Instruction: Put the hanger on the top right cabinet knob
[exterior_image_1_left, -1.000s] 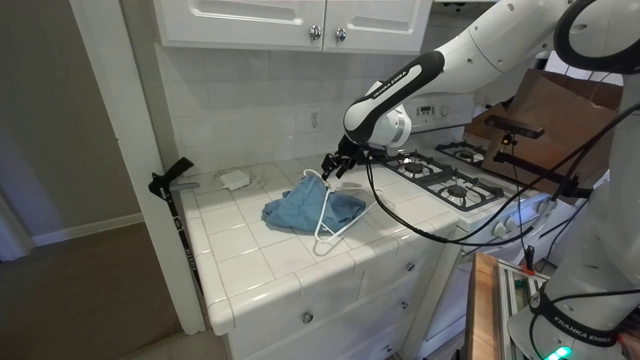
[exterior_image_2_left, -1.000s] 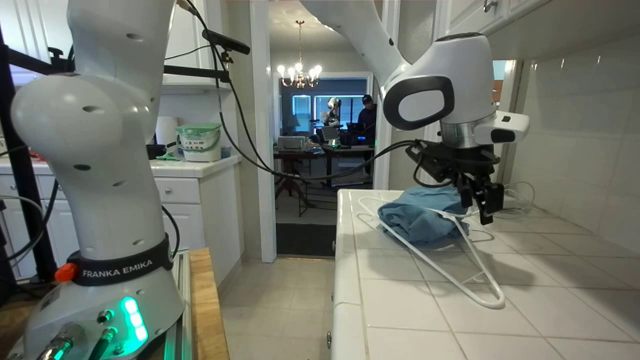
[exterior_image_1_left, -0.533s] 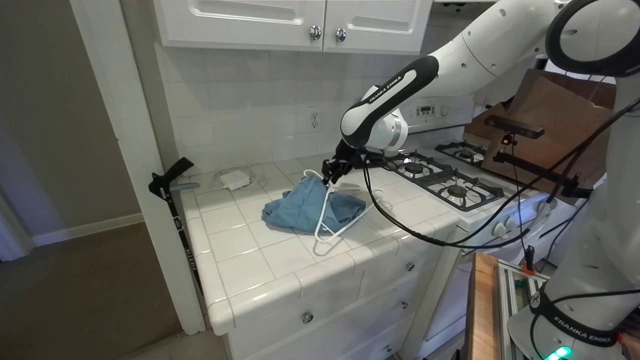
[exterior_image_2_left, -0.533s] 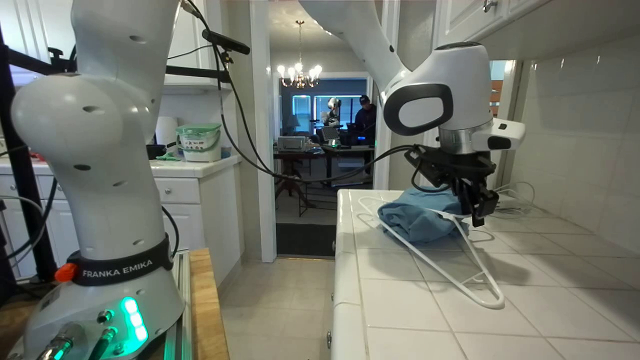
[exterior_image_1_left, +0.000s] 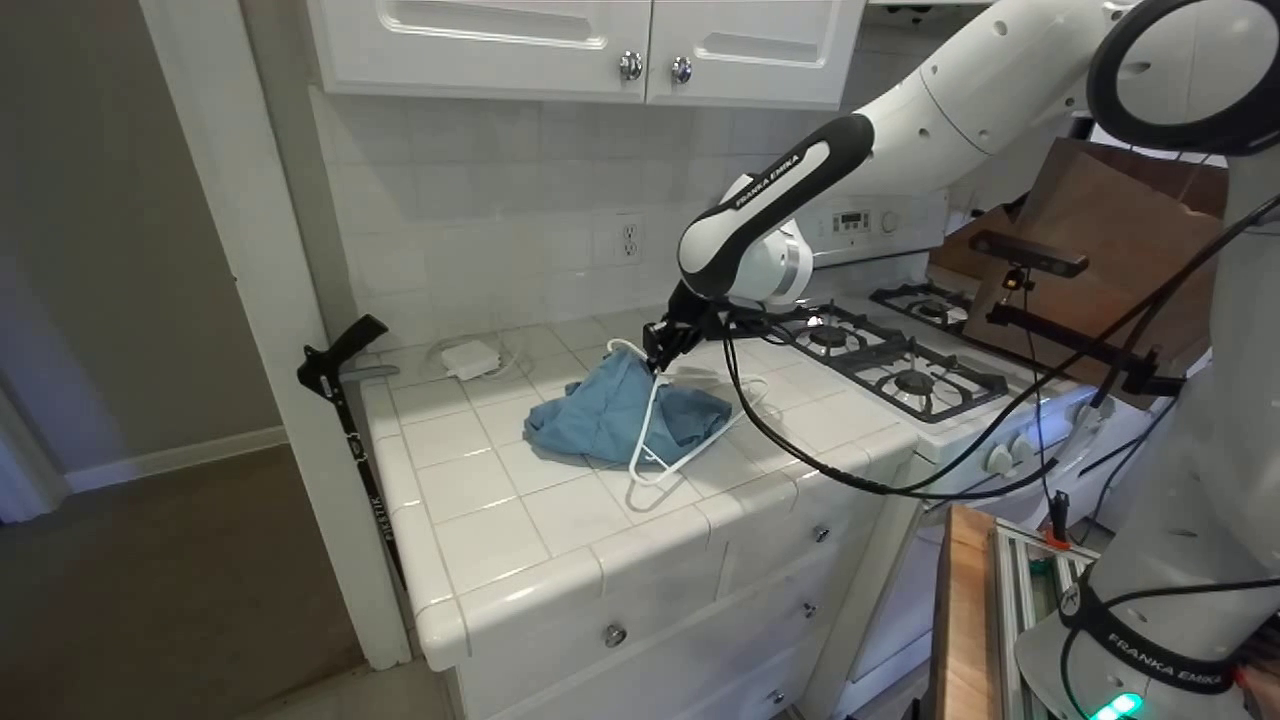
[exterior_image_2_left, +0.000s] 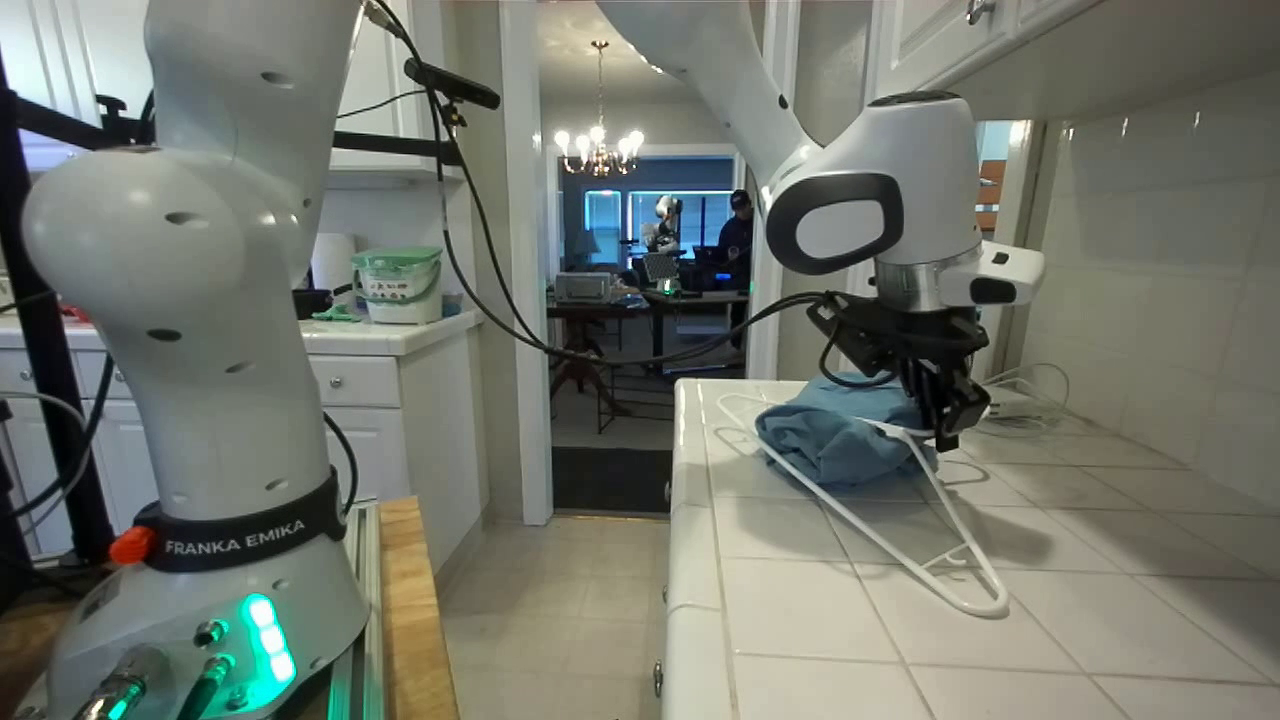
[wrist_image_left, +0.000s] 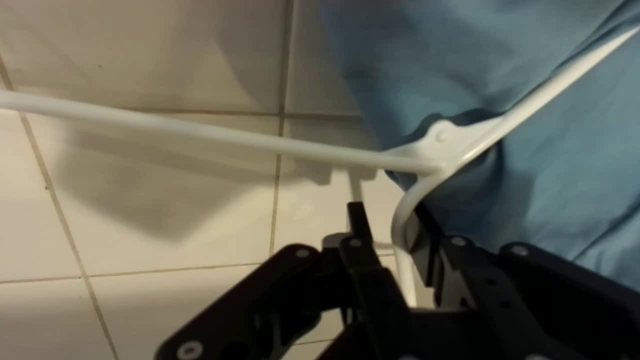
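The white hanger (exterior_image_1_left: 645, 430) leans over a crumpled blue cloth (exterior_image_1_left: 585, 420) on the tiled counter, its hook toward the wall. Both also show in an exterior view, hanger (exterior_image_2_left: 980, 608) and cloth (exterior_image_2_left: 830, 440). My gripper (exterior_image_1_left: 655, 362) is low at the hook's base, fingers pointing down. In the wrist view the fingers (wrist_image_left: 389, 206) are partly open on either side of the hanger's (wrist_image_left: 250, 140) hook stem. The stem is close to the finger on the cloth's side; I cannot tell whether they touch. The top right cabinet knob (exterior_image_1_left: 681, 69) is shiny, on the right upper door.
The left door's knob (exterior_image_1_left: 630, 66) is close beside it. A stove (exterior_image_1_left: 912, 385) is right of the counter and a tiled wall (exterior_image_1_left: 480, 220) behind it. A white box with a cord (exterior_image_1_left: 470, 358) lies at the back. A black grabber tool (exterior_image_1_left: 345, 362) leans at the counter's left.
My gripper has moved down and slightly toward the hook, so its fingers are now around the hook's base. The finger gap looks narrower. The hanger and cloth have not visibly moved.
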